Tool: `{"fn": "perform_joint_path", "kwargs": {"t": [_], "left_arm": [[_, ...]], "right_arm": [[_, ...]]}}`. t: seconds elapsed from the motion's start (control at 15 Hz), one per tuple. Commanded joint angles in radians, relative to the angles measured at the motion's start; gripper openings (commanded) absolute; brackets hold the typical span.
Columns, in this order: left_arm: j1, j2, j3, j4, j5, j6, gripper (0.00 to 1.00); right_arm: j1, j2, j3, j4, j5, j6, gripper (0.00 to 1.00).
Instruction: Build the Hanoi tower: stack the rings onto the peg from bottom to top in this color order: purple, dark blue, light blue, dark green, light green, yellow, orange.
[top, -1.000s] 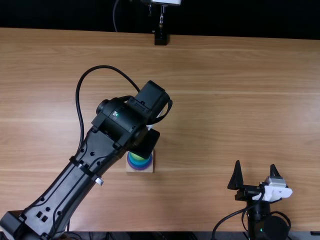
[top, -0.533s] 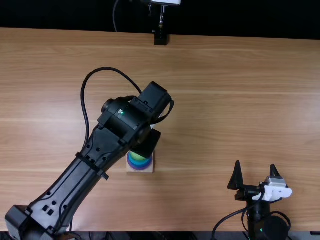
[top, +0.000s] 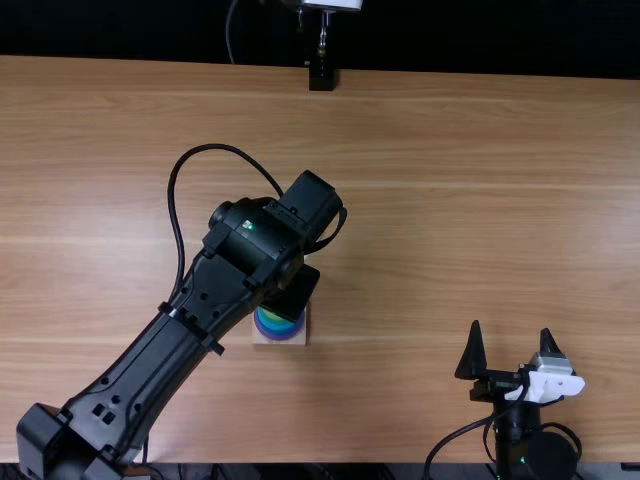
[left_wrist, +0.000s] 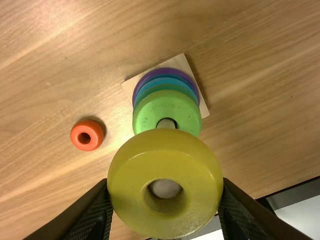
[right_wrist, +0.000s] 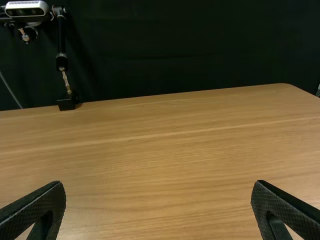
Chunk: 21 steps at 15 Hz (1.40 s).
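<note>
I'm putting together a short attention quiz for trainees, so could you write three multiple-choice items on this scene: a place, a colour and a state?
1. Where is the small round orange ring?
A) On the stack
B) On the brown wooden table, beside the square wooden base
C) In a hand's grip

2. What colour is the thick round ring in the left hand?
A) Yellow
B) Purple
C) Dark blue

3. How are the right hand's fingers?
A) Pressed together
B) Closed on a ring
C) Spread apart

1: B, it lies off the base.
2: A, yellow shows between the fingers.
3: C, a wide gap separates them.
</note>
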Motion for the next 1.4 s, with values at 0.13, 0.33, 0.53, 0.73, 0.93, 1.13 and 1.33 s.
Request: {"fn": "perform_joint_path", "kwargs": {"t": [0.13, 0.33, 0.53, 0.73, 0.93, 1.13, 1.33], "left_arm": [[0.009, 0.008, -0.012, 0.004, -0.001, 0.002, 0.86], [0.036, 0.01, -0.012, 0.007, 0.084, 0.006, 1.0], [0.082, 0.007, 0.0, 0.055, 0.091, 0.01, 1.0], [0.158, -0.001, 0.006, 0.204, 0.095, 0.013, 1.0], [0.246, -0.032, -0.077, 0.329, 0.088, 0.098, 1.0], [0.338, -0.113, -0.325, 0.497, 0.086, 0.163, 1.0], [0.368, -0.187, -0.598, 0.745, 0.09, 0.161, 1.0]], "right_arm": [[-0.002, -0.006, -0.007, 0.004, -0.007, -0.003, 1.0], [-0.002, -0.006, -0.007, 0.004, -0.007, -0.003, 1.0], [-0.002, -0.006, -0.007, 0.004, -0.007, -0.003, 1.0], [-0.002, -0.006, -0.007, 0.004, -0.007, -0.003, 1.0], [-0.002, -0.006, -0.007, 0.004, -0.007, -0.003, 1.0], [-0.002, -0.006, -0.007, 0.004, -0.007, -0.003, 1.0], [-0.002, -0.006, -0.007, 0.004, -0.007, -0.003, 1.0]]}}
